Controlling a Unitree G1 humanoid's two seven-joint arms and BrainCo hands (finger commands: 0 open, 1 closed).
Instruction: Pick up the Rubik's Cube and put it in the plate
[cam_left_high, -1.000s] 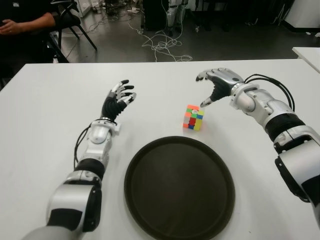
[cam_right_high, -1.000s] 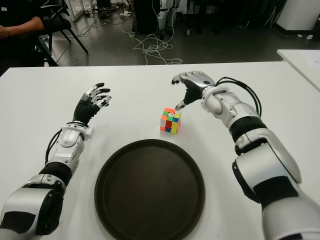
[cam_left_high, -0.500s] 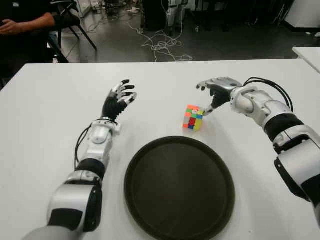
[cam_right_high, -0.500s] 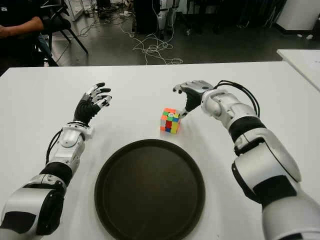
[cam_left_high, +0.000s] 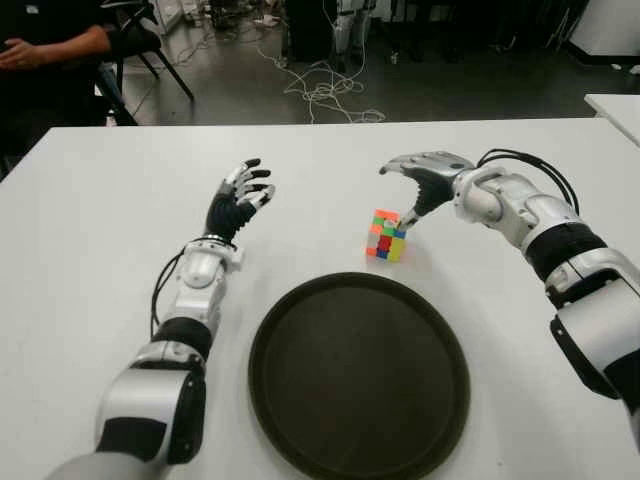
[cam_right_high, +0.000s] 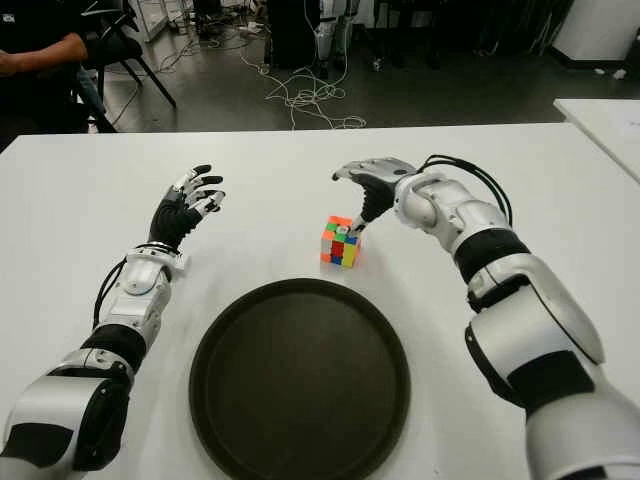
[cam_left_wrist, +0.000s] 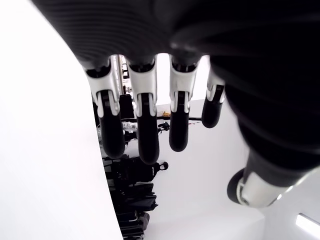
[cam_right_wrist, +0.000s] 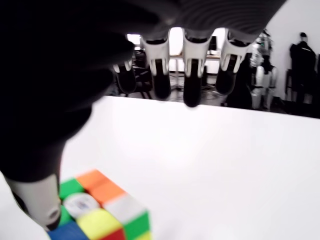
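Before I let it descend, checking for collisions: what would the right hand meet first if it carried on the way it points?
Probably the Rubik's Cube: the right hand hangs open above it, thumb at its top.

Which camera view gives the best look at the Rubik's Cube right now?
The left eye view: the Rubik's Cube shows whole on the table, between the plate and the open right hand. The right eye view matches it. The right wrist view shows only its top; the left wrist view shows none.

One cube (cam_left_high: 386, 235), one plate (cam_left_high: 359, 374).
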